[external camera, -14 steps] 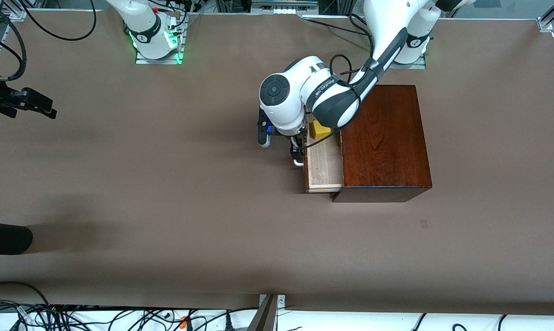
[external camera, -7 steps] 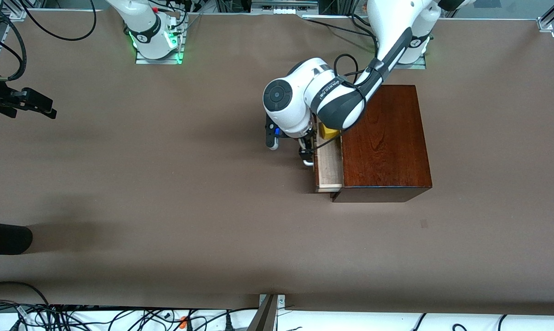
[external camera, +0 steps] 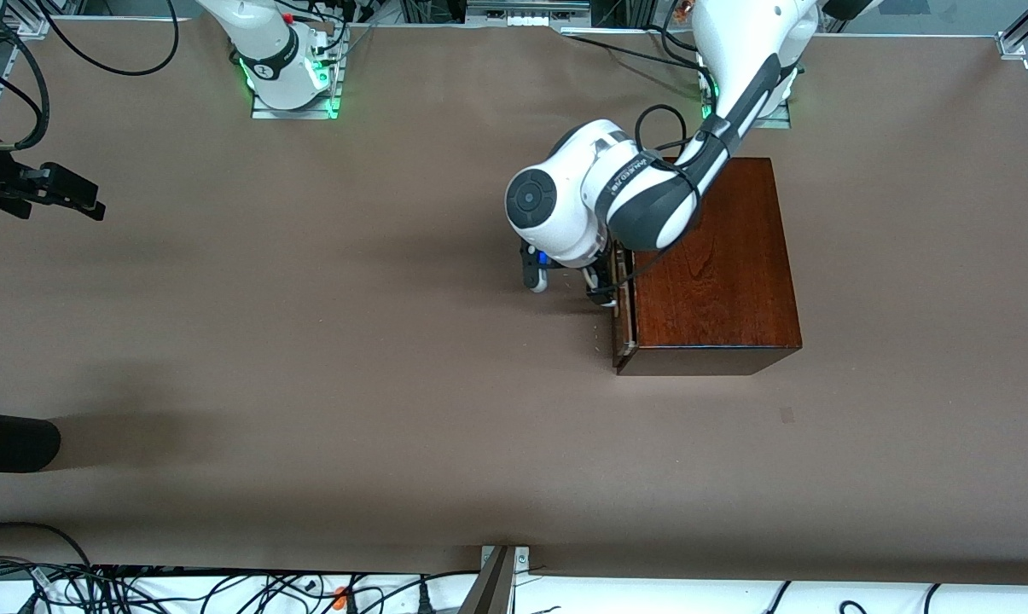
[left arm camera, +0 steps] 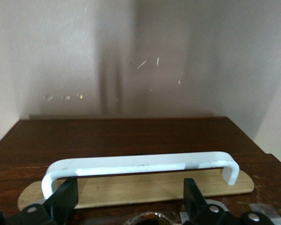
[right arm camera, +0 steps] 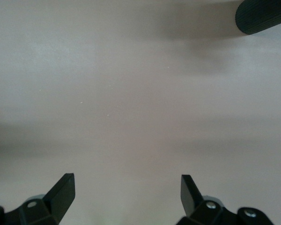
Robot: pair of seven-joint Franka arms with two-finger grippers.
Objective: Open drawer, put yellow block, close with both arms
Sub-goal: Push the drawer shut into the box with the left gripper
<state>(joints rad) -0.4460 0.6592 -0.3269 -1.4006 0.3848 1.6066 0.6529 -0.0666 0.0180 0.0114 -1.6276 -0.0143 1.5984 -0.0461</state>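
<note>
The drawer (external camera: 621, 317) is pushed into the dark mahogany box (external camera: 714, 264), with only a thin strip of its front showing. The left wrist view shows its dark front panel (left arm camera: 131, 138) and white bar handle (left arm camera: 140, 164) close up. My left gripper (external camera: 601, 288) is at the handle, open, with its fingers (left arm camera: 63, 201) set apart on either side below the bar (left arm camera: 130, 206). The yellow block is hidden. My right gripper (external camera: 57, 192) waits open over the right arm's end of the table, and its wrist view (right arm camera: 126, 194) shows mostly bare table.
A black rounded object (external camera: 10, 442) lies at the right arm's end of the table, nearer the front camera, and shows in the right wrist view (right arm camera: 264, 16). Cables and a metal bracket (external camera: 501, 580) line the front edge.
The left gripper has pushed the drawer into the box, from well open to almost flush. The yellow block went in with it and is now out of sight. The right arm has not moved.
</note>
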